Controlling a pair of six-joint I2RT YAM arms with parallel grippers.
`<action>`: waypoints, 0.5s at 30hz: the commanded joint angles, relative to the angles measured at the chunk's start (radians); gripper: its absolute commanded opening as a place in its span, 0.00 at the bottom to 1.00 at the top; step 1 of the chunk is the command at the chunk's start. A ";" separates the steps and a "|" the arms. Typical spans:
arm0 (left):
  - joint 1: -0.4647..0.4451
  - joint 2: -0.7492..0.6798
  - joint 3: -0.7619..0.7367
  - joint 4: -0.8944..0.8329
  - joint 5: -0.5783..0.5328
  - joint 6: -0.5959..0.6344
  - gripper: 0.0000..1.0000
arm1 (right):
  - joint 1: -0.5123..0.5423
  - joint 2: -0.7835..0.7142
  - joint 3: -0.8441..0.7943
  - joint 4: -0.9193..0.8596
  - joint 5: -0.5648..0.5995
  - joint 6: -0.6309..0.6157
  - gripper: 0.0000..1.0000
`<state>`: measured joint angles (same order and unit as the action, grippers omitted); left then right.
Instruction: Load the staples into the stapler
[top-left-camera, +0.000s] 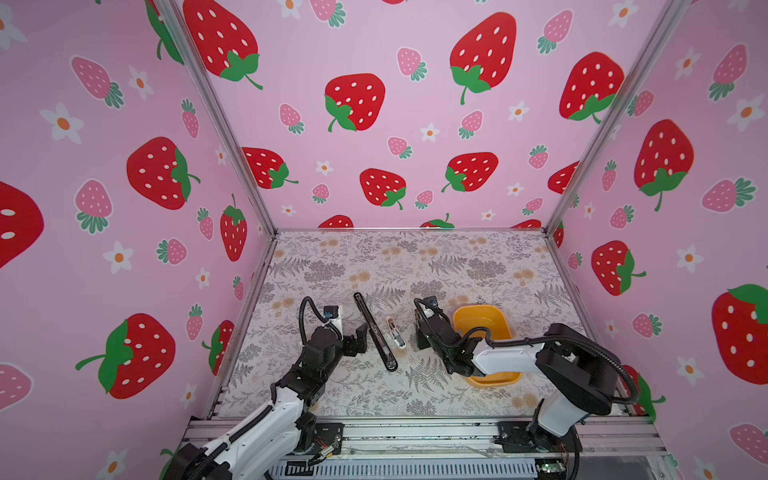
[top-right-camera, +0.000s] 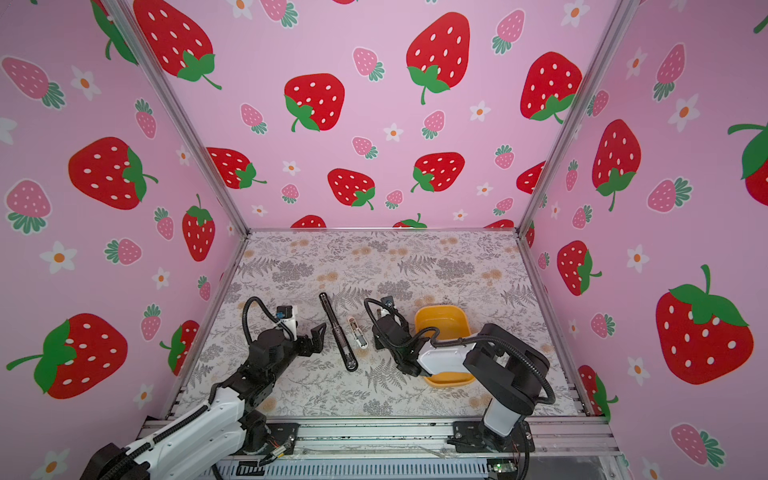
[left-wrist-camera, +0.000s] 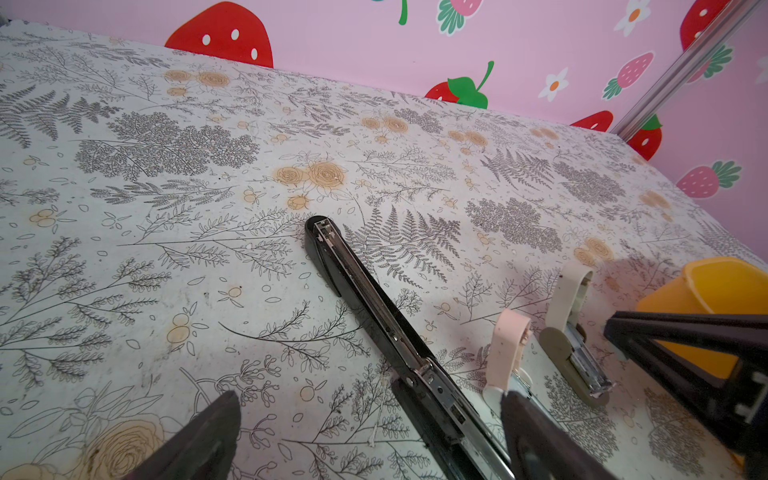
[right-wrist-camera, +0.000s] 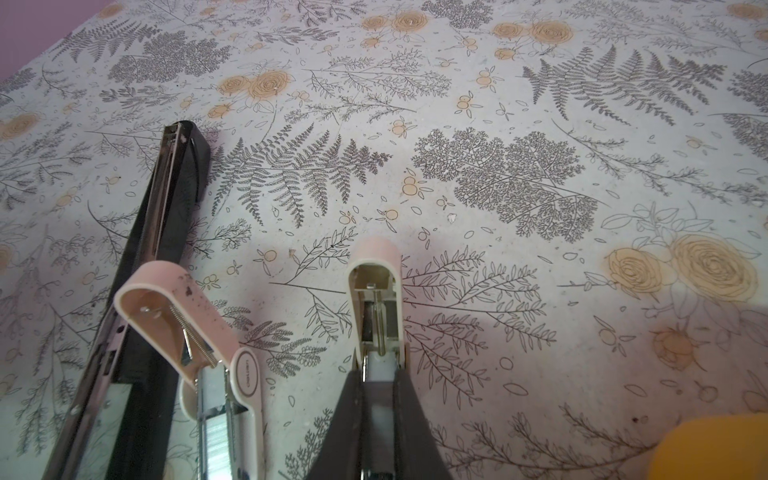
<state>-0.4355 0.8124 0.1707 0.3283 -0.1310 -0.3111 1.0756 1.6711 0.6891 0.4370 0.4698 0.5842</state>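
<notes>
Left hand (left-wrist-camera: 369, 397): spread wide and holding nothing. In the left wrist view its 2 fingers are straddling the near part of the black stapler (top-left-camera: 375, 332); I cannot tell whether either is touching it.
Right hand (right-wrist-camera: 379, 376): pressed together, pinching the near end of the pale stapler (right-wrist-camera: 374, 286). I cannot tell whether that stapler is resting on the tabletop (top-left-camera: 415, 266) or lifted.
Staplers: 3 are lying opened and close together between the 2 hands, the black one, then the pink stapler (right-wrist-camera: 183, 316), then the pale one.
Staples (right-wrist-camera: 215, 432): a ridged grey strip, which I am taking for staples, is sitting in the open channel of the pink stapler. No loose strip is showing on the tabletop, and the right arm is hiding much of the yellow tub (top-left-camera: 498, 379).
Step, as a judgement: the right hand is steadying or working the pale stapler, and its channel is looking unfilled.
Risk 1: the right hand is gripping only 1 end, so the pale stapler could be pivoting or slipping out under any push.
Risk 2: 1 left finger is sitting just beside the pink stapler, so closing or shifting could be knocking it and spilling the strip.
Risk 3: the 2 hands are working near each other, so a reach across could be ending in a collision.
</notes>
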 joint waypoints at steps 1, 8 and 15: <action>0.004 0.001 0.011 -0.011 -0.022 -0.009 0.99 | 0.006 0.022 -0.013 0.024 0.003 0.027 0.06; 0.003 0.003 0.012 -0.011 -0.023 -0.009 0.99 | 0.006 0.042 -0.012 0.033 -0.010 0.033 0.06; 0.003 0.005 0.013 -0.011 -0.024 -0.010 0.99 | 0.007 0.045 -0.014 0.034 -0.001 0.035 0.06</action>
<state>-0.4355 0.8162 0.1707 0.3283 -0.1383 -0.3119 1.0756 1.7027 0.6888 0.4541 0.4610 0.6029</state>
